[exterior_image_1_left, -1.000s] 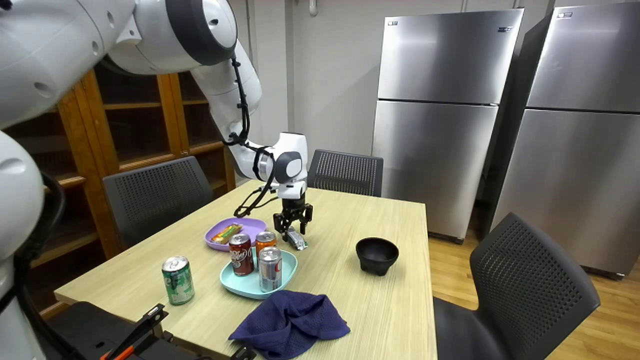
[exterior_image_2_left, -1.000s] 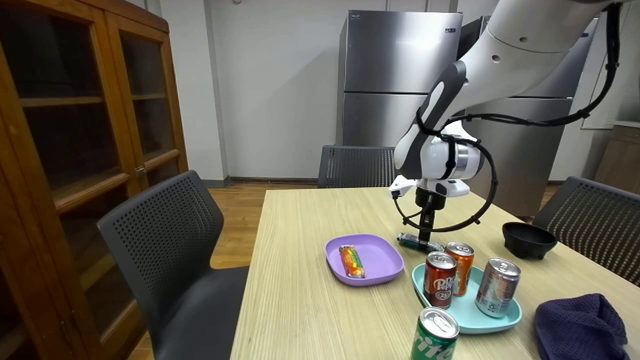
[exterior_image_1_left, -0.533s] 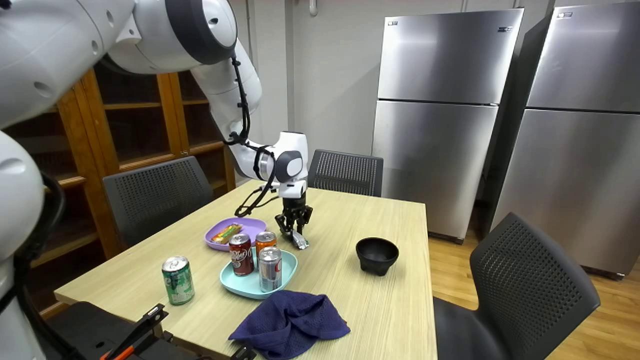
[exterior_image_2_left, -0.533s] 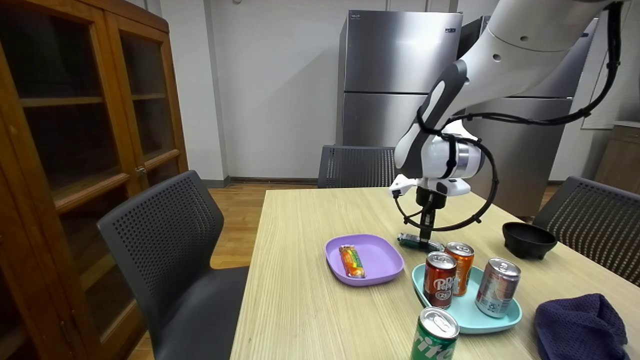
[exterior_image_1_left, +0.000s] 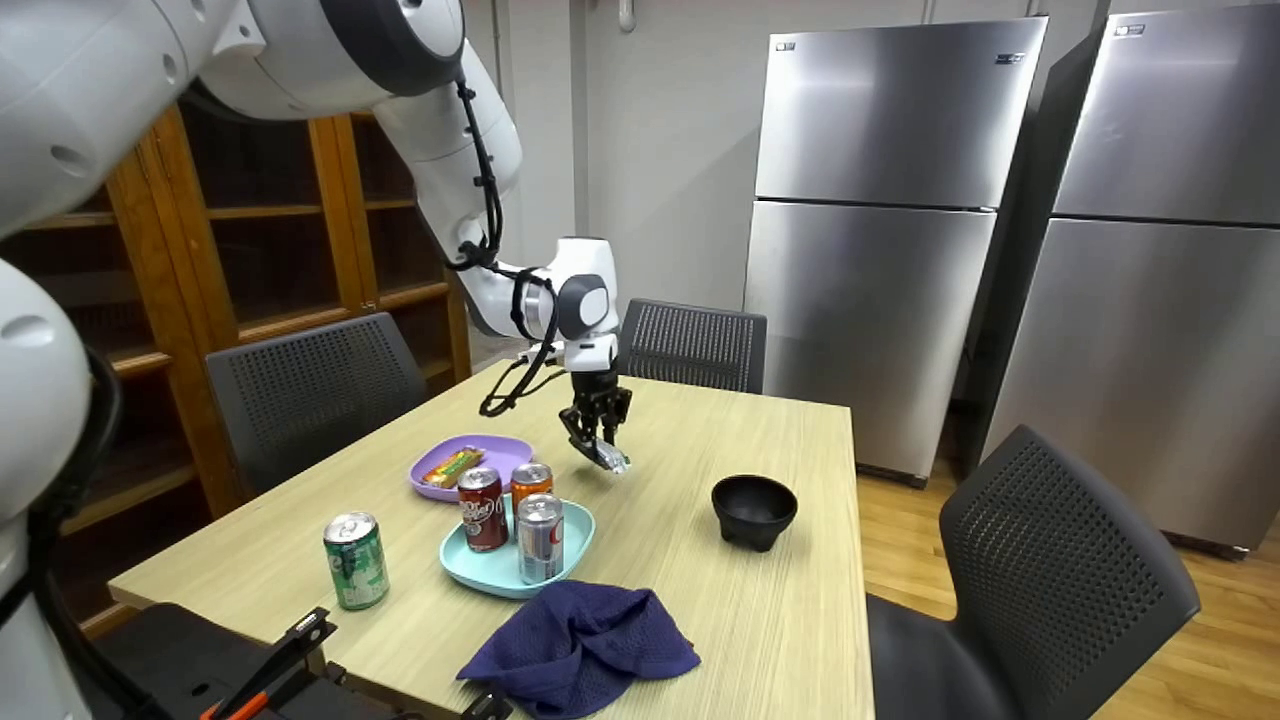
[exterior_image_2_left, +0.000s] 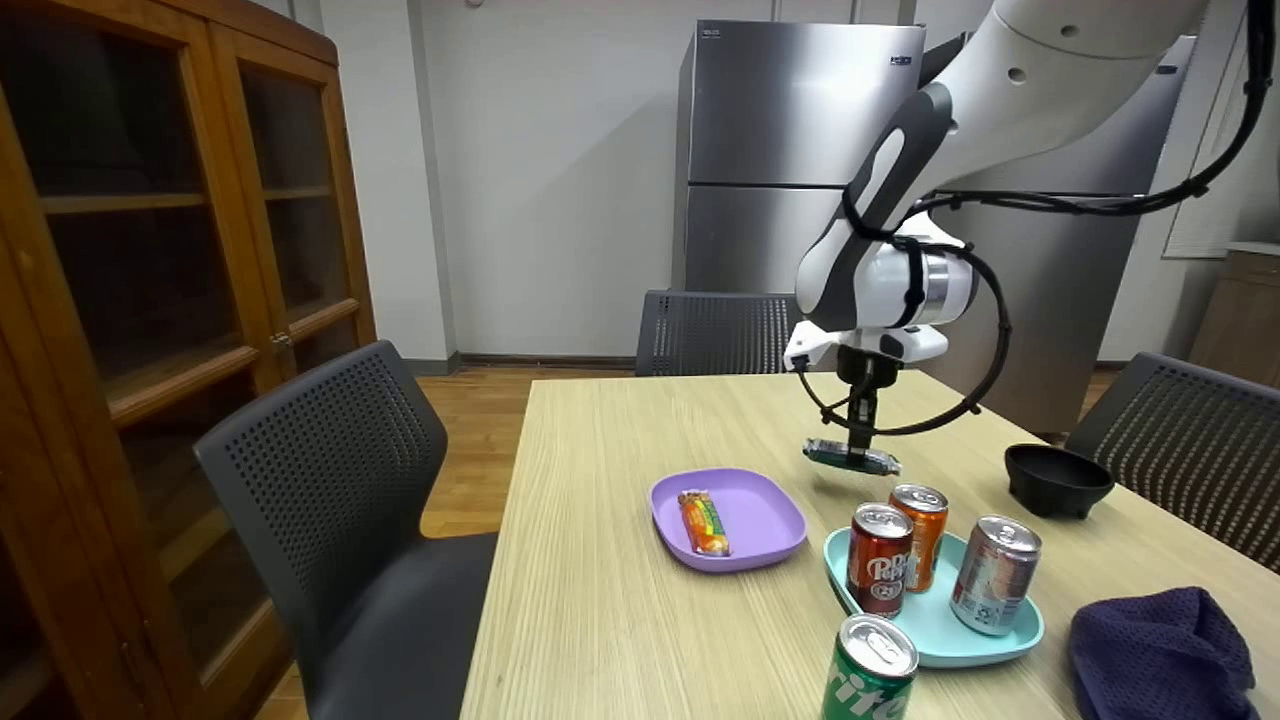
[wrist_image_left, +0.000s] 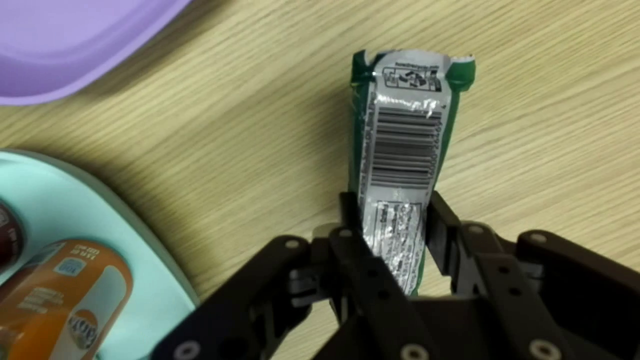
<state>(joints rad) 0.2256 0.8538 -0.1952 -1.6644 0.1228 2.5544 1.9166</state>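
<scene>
Wrist view: gripper (wrist_image_left: 394, 207) closed snugly on wrapped bar (wrist_image_left: 405, 145); held above table (exterior_image_2_left: 600, 450) in an exterior view; pick-up judged done, release left

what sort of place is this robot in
Probably a break room or shared kitchen: two steel fridges stand at the wall, dark chairs stand around a table, and soda cans sit on it and on a plate.
</scene>
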